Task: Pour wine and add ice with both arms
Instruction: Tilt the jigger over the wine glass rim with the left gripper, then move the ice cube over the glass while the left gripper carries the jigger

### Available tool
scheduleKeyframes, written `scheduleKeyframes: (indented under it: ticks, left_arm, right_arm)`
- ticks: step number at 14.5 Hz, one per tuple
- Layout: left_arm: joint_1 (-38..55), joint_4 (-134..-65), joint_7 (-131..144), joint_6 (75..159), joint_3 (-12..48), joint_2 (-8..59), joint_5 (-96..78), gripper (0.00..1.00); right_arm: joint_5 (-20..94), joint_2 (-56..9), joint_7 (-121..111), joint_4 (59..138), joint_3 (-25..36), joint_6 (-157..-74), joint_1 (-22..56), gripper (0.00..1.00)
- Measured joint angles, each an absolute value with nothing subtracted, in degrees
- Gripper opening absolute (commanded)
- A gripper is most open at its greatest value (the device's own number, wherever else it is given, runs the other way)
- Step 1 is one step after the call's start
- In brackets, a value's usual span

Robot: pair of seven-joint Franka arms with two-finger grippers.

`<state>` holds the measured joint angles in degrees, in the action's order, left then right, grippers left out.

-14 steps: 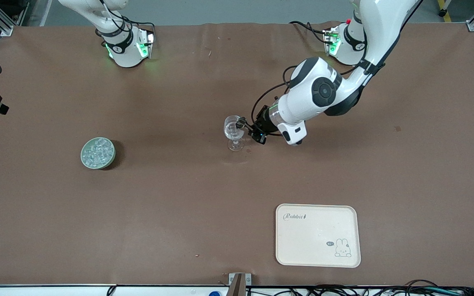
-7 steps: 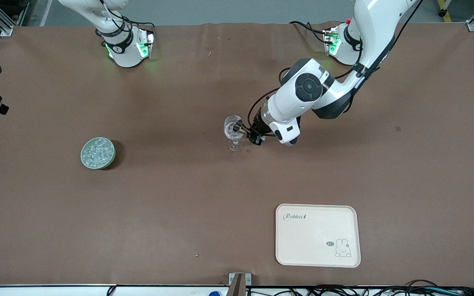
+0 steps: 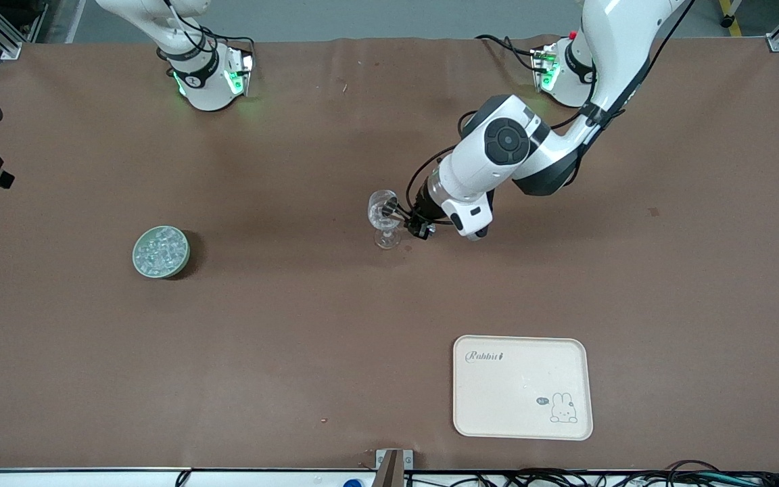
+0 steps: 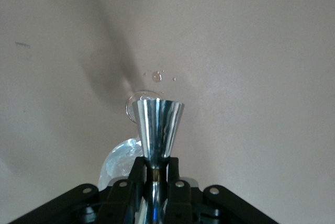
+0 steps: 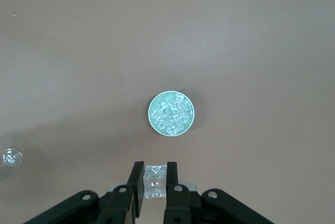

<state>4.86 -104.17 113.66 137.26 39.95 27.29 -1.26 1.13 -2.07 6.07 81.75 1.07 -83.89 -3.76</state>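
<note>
My left gripper (image 3: 404,220) is beside the clear wine glass (image 3: 383,215) in the middle of the table. In the left wrist view it (image 4: 155,164) is shut on the stem of a shiny metal cone-shaped cup (image 4: 157,122), with the glass's bowl (image 4: 118,164) just beside it. My right gripper (image 5: 154,178) is at the left edge of the front view; it is shut on one clear ice cube (image 5: 153,182), high over the green bowl (image 5: 149,115) heaped with ice (image 5: 171,113). That bowl (image 3: 135,257) stands toward the right arm's end of the table.
A cream rabbit tray (image 3: 522,352) lies nearer to the front camera, toward the left arm's end. A few small drops (image 4: 157,76) lie on the brown table by the glass. The wine glass also shows far off in the right wrist view (image 5: 10,157).
The left arm's wrist turned and shifted slightly toward the wine glass during the first half second, then held still. The bowl, glass and tray have not moved.
</note>
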Motion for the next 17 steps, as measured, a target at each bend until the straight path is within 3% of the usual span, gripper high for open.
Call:
scheduleKeyframes:
  ticks: [8, 17]
  left_arm:
    - [4.3, -103.8, 113.7, 135.0, 41.1, 27.3, 0.4, 0.00]
    - [3.5, -103.7, 96.2, 133.6, 36.6, 22.9, -26.4, 0.00]
  right_arm:
    - [1.1, -2.1, 6.1, 81.8, 1.1, -83.8, -3.8, 0.01]
    - [1.4, -2.1, 7.9, 81.8, 0.5, -83.6, -2.9, 0.01]
